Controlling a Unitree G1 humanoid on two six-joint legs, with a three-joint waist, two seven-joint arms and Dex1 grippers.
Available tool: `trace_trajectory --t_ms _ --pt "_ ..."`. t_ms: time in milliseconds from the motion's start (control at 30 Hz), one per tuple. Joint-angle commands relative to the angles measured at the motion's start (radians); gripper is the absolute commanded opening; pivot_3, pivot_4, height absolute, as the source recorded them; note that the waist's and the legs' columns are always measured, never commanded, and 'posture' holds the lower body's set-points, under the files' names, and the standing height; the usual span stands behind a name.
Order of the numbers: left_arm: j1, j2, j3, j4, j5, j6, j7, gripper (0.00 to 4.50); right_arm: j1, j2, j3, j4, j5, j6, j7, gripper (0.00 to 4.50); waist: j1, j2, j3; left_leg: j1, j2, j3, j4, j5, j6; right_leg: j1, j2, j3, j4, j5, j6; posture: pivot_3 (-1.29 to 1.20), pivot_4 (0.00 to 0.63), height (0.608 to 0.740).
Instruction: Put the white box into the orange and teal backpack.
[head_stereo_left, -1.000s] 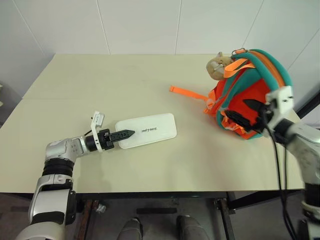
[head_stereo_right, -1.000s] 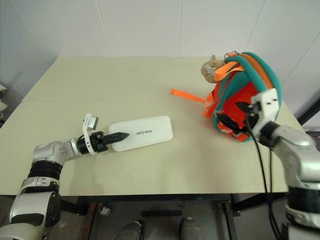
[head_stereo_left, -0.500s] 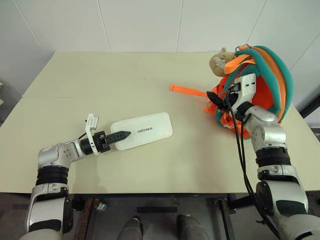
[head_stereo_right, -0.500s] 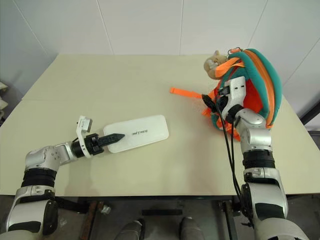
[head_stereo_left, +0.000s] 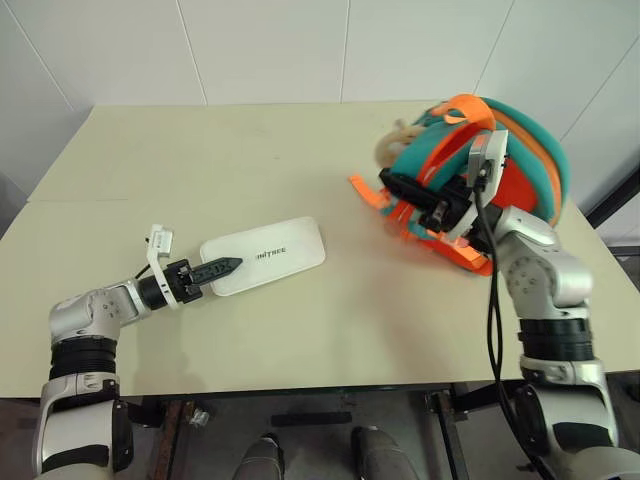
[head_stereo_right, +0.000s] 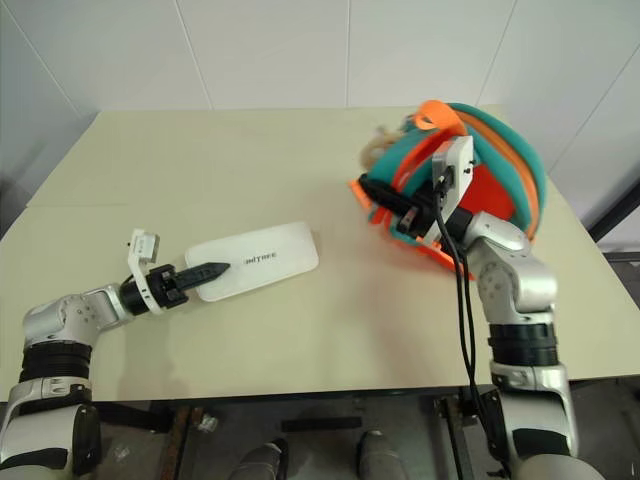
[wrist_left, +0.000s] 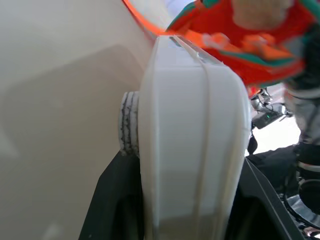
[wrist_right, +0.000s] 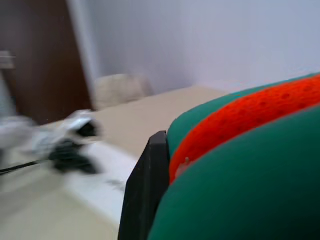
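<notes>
A pale table (head_stereo_left: 300, 330) is sitting against white walls, with open room between its two things. The orange and teal backpack (head_stereo_left: 520, 150) is standing toward the right edge, the right gripper (head_stereo_left: 400, 185) clamping its padded teal rim. The flat white box (head_stereo_left: 262, 256), dark-lettered, is held just above the table, left of centre, outside the backpack, its near end pinched by the left gripper (head_stereo_left: 222, 266).

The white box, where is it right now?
The white box is held just above the table, toward the robot's left, its near end pinched by the left gripper; the backpack sits off to its right.

White box (head_stereo_left: 262, 256) left just above table (head_stereo_left: 200, 160); backpack (head_stereo_left: 500, 160) right.
</notes>
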Motion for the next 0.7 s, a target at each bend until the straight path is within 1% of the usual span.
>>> trace_trajectory --t_ms 33,100,200,300,367,533,600,700 --pt "0.004 0.031 0.03 0.008 -0.012 -0.034 -0.013 1.3 0.006 -0.037 -0.021 -0.184 0.203 0.163 0.01 0.01 0.006 0.0 0.0 0.0 0.0 0.0 0.0 0.0 0.0 0.0 0.0 0.0 0.0 0.0 0.0 0.0 0.15 0.74" --pt "0.012 0.044 0.032 0.017 -0.007 -0.046 -0.015 1.3 0.029 -0.066 -0.035 -0.239 0.303 0.251 0.0 0.01 0.01 0.0 0.0 0.0 0.0 0.0 0.001 0.0 0.0 0.001 0.0 0.0 0.0 0.0 0.0 0.0 0.15 0.74" --pt "0.031 0.064 0.043 0.012 -0.013 -0.053 -0.018 1.3 0.093 -0.153 -0.051 -0.314 0.437 0.354 0.044 0.01 0.021 -0.001 0.0 0.0 0.0 0.0 0.001 0.0 0.0 0.001 -0.001 0.0 -0.001 0.0 -0.001 0.0 0.15 0.74" --pt "0.051 0.075 0.056 -0.007 -0.021 -0.062 -0.021 1.3 0.133 -0.229 -0.053 -0.346 0.497 0.395 0.092 0.01 0.03 -0.001 0.0 0.0 0.0 0.0 0.001 0.0 0.001 0.001 -0.001 0.0 -0.002 -0.001 -0.001 0.0 0.15 0.74" --pt "0.071 0.076 0.076 -0.039 -0.043 -0.061 -0.028 1.3 0.145 -0.265 -0.043 -0.336 0.48 0.394 0.134 0.01 0.03 -0.001 0.0 0.0 0.0 0.0 0.001 0.0 0.001 0.001 -0.001 0.0 -0.002 -0.001 -0.002 0.0 0.15 0.74" --pt "0.133 0.082 0.155 -0.195 -0.135 -0.03 -0.036 1.3 0.115 -0.313 -0.008 -0.221 0.357 0.344 0.234 0.01 0.029 -0.001 0.0 0.0 0.0 0.001 0.001 0.0 0.001 0.001 0.0 0.0 -0.002 -0.001 -0.002 0.0 0.15 0.74" --pt "0.135 0.083 0.21 -0.287 -0.203 -0.012 -0.029 1.3 0.104 -0.319 0.017 -0.194 0.293 0.313 0.25 0.01 0.03 -0.002 0.0 0.0 0.0 0.001 0.001 0.0 0.001 0.001 -0.001 0.0 -0.002 -0.001 -0.002 0.0 0.15 0.74" --pt "0.137 0.097 0.259 -0.394 -0.279 0.02 -0.012 1.3 0.086 -0.303 0.033 -0.17 0.254 0.298 0.25 0.01 0.03 -0.002 0.0 0.0 0.0 0.001 0.001 0.0 0.001 0.001 -0.001 -0.001 -0.003 -0.001 -0.002 0.0 0.15 0.74"
